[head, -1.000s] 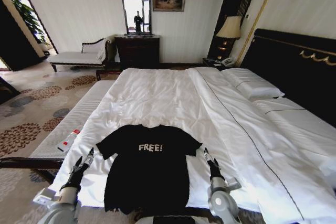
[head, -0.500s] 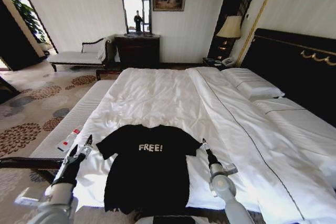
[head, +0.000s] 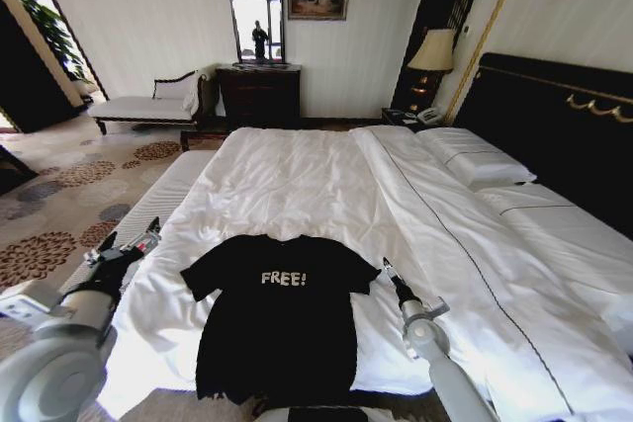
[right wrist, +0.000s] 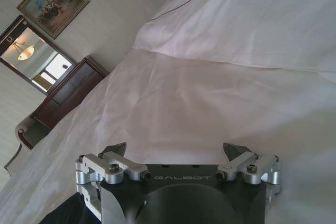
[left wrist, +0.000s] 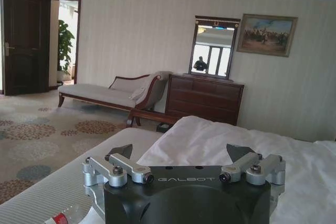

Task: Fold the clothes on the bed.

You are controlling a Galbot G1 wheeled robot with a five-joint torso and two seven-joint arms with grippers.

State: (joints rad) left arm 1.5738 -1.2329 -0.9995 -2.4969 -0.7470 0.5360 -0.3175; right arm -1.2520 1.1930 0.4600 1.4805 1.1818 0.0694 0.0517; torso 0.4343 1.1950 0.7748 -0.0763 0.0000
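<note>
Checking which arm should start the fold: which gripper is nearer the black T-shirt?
Right. The right gripper hovers just beside the black T-shirt at its sleeve; the left gripper is farther off, past the bed edge.

A: What colours do I have on screen?
B: I see a black T-shirt (head: 280, 318) with white lettering, a white duvet (head: 297, 185), a dark headboard (head: 554, 135), and brown floral medallions across the carpet (head: 59, 214).
</note>
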